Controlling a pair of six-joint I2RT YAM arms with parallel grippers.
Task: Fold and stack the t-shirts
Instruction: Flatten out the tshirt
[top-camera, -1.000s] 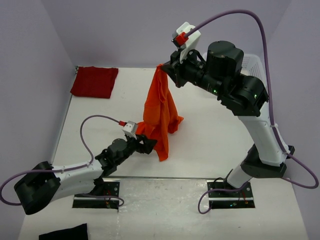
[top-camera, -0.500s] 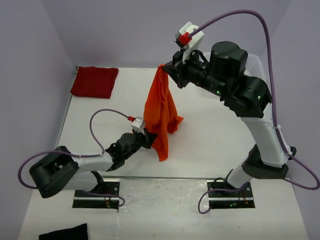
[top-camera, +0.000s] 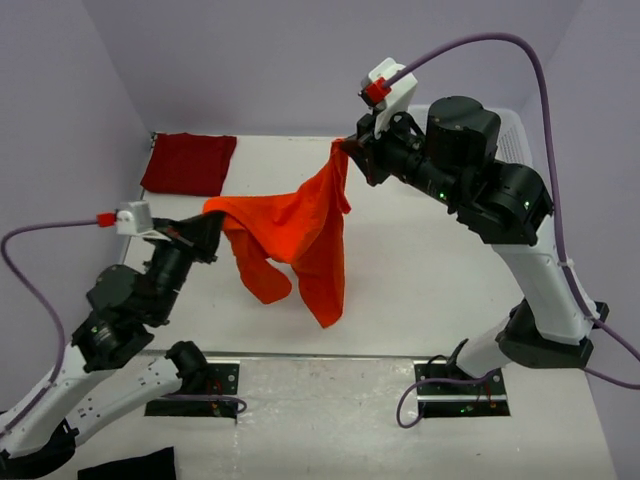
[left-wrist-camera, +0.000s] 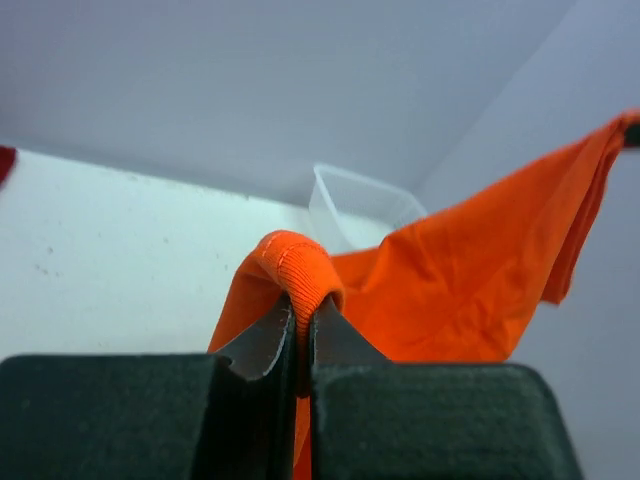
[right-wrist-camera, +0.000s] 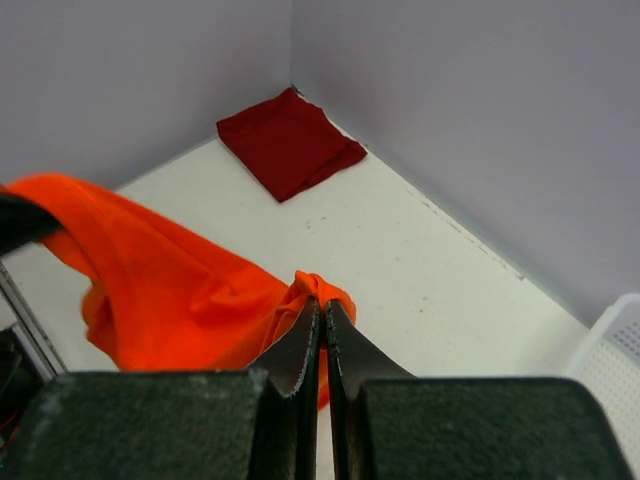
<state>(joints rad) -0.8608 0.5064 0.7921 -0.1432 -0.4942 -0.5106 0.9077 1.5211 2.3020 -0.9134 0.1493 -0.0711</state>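
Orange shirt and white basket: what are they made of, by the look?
Orange shirt: soft matte knit, probably cotton. It sags and creases where it hangs, and a ribbed stitched hem shows pinched in the left claw. White basket: looks like rigid moulded plastic with a mesh wall and a slight sheen. Only a corner shows, so that is less certain.

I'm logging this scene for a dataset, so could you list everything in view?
orange t-shirt: one, bright orange, in the air above the table, stretched between both end effectors
red t-shirt: one, dark red, folded, far left corner of the table
basket: one, white mesh, far right corner
black cloth: one, black, near left corner of the top view
table: one, white, under the shirts
left end effector: one, black, shut on the orange t-shirt's hem
right end effector: one, black, shut on the orange t-shirt
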